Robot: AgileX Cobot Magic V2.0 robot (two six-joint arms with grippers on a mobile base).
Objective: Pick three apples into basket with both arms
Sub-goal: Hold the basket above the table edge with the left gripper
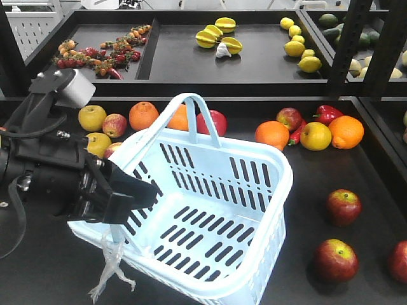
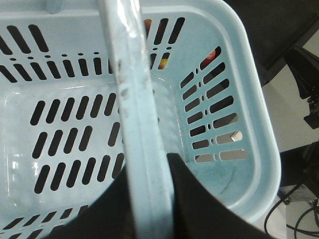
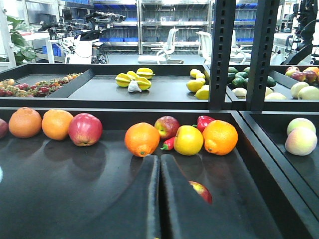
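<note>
The pale blue basket (image 1: 280,184) is empty and hangs tilted over the middle of the black tray. My left gripper (image 1: 130,194) is shut on its left side. In the left wrist view the jaws clamp a pale blue handle bar (image 2: 144,124) above the slotted basket floor (image 2: 65,129). Three dark red apples lie to the right of the basket: one (image 1: 343,206), one (image 1: 335,259) and one at the frame edge (image 1: 400,260). My right gripper (image 3: 159,157) is shut and empty, low over the tray. An apple (image 3: 203,192) shows partly behind its right finger.
A back row holds oranges (image 1: 272,135), yellow apples (image 1: 316,136), red apples (image 1: 289,117) and a red pepper (image 1: 327,113). A clear plastic scrap (image 1: 111,267) dangles from the basket rim. A raised tray edge (image 1: 375,140) and black posts (image 3: 222,55) stand at the right.
</note>
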